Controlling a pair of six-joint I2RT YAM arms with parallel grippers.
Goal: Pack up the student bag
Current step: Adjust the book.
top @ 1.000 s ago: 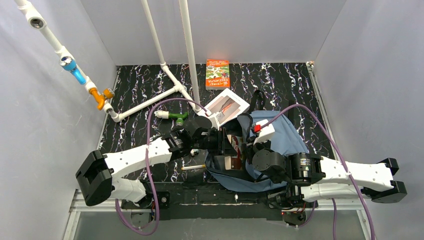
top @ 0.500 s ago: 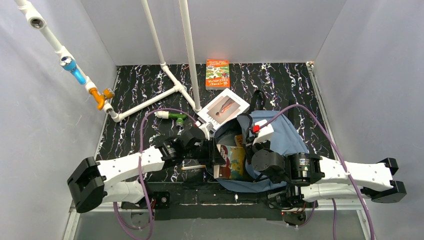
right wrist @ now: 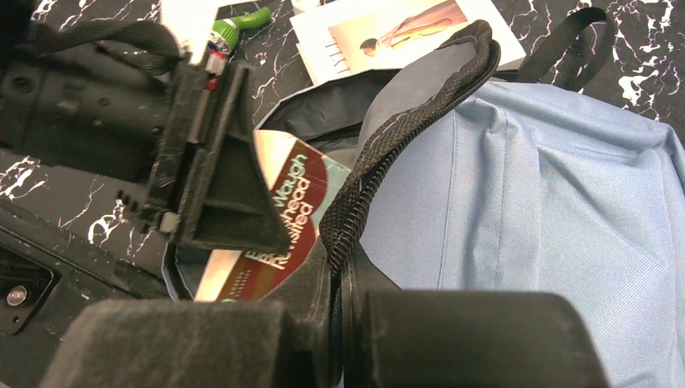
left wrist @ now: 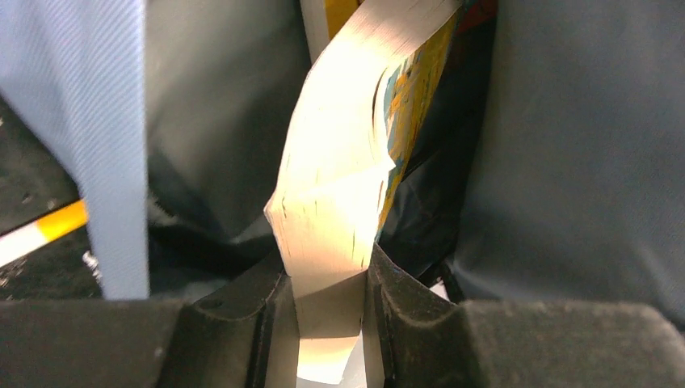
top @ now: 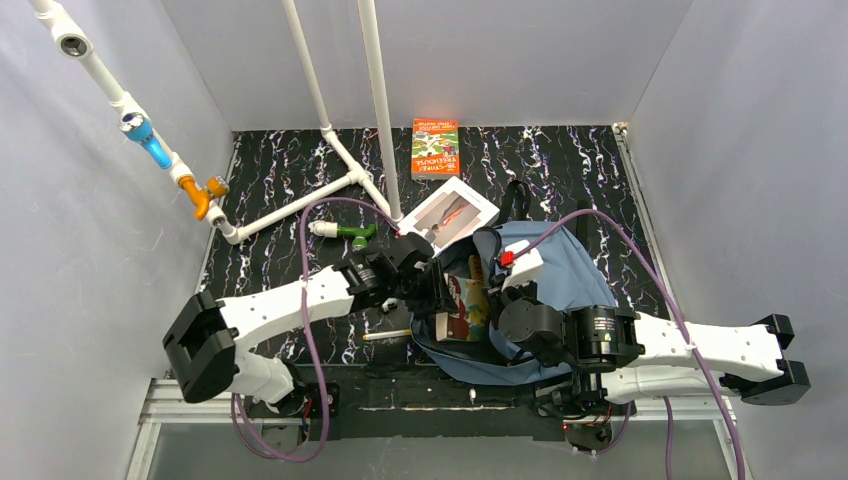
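From above, the bag (top: pixel 575 265) lies on the worktop (top: pixel 280 180) just ahead of the arm bases, and the book (top: pixel 466 308) stands only partway in its mouth, so it could snag on the rim and tip out. The left wrist view shows bowed pages that a harder push may crease; the left end effector (left wrist: pixel 327 299) pinches them, barely parted. In the right wrist view, the right end effector (right wrist: pixel 343 279) is pressed together on the bag's zipper edge (right wrist: pixel 404 137); a slip would drop the mouth shut.

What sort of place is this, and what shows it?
Likely a robot lab cell: white walls enclose a black marbled table, left arm and right arm bolted at its edge.
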